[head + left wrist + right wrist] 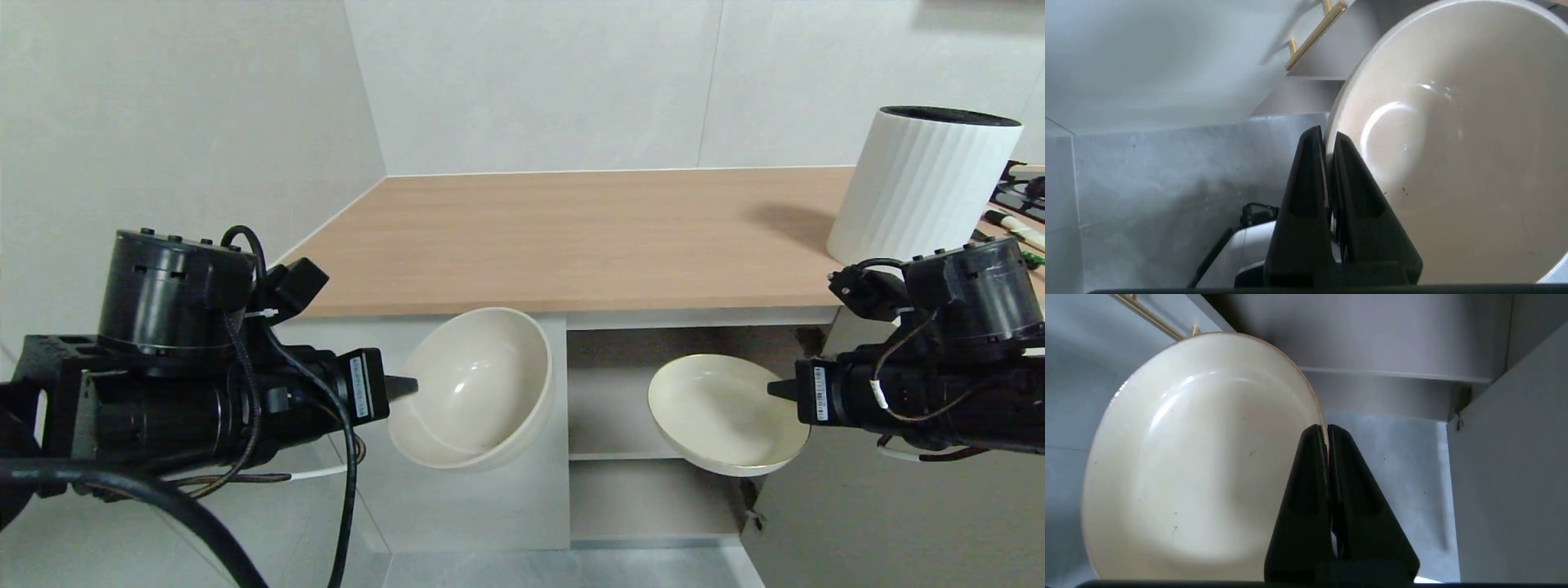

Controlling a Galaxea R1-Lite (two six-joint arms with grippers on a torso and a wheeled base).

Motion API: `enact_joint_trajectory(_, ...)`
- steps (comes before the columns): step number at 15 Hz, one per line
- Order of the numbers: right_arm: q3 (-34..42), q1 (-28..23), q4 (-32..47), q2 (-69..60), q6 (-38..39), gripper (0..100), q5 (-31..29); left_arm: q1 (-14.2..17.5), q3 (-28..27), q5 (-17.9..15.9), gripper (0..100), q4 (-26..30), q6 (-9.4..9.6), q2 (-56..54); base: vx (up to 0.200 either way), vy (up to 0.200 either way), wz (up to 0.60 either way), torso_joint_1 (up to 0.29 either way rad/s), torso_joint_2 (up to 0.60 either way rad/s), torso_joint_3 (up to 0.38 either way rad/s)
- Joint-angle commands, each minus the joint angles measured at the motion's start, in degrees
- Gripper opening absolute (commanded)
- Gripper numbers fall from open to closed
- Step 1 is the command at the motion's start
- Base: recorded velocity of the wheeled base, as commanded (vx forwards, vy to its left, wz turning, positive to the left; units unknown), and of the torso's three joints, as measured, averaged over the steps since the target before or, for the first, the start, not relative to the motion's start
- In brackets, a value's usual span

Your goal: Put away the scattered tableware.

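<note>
My left gripper [406, 385] is shut on the rim of a deep cream bowl [472, 389], held tilted in the air in front of the cabinet below the counter. The left wrist view has the fingers [1328, 155] pinching the bowl [1454, 139] at its edge. My right gripper [777, 389] is shut on the rim of a shallow cream plate [718, 412] with a thin gold edge, held tilted before the open cabinet shelves [608, 408]. In the right wrist view the plate [1200, 449] spreads out from the gripper [1327, 437].
A wooden counter [588, 233] runs across the back, with a tall white ribbed container [922, 184] at its right end. A white cabinet panel [482, 498] stands below the bowl. Grey floor [571, 567] lies beneath.
</note>
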Motion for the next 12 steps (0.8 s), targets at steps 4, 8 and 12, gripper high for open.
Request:
enact_joint_trajectory(4, 0.1, 0.0, 0.0, 0.2, 0.0, 0, 0.0, 0.0, 0.0, 0.0, 0, 0.0, -0.07, 0.1, 0.000, 0.000, 0.00, -0.007, 0.02, 0.012)
enact_joint_trajectory(8, 0.0, 0.0, 0.0, 0.3, 0.0, 0, 0.0, 0.0, 0.0, 0.0, 0, 0.0, -0.07, 0.2, 0.000, 0.000, 0.00, -0.080, 0.22, 0.141)
enact_joint_trajectory(12, 0.2, 0.0, -1.0, 0.9, 0.0, 0, -0.1, 0.0, 0.0, 0.0, 0, 0.0, -0.07, 0.5, 0.000, 0.000, 0.00, -0.135, 0.44, 0.289)
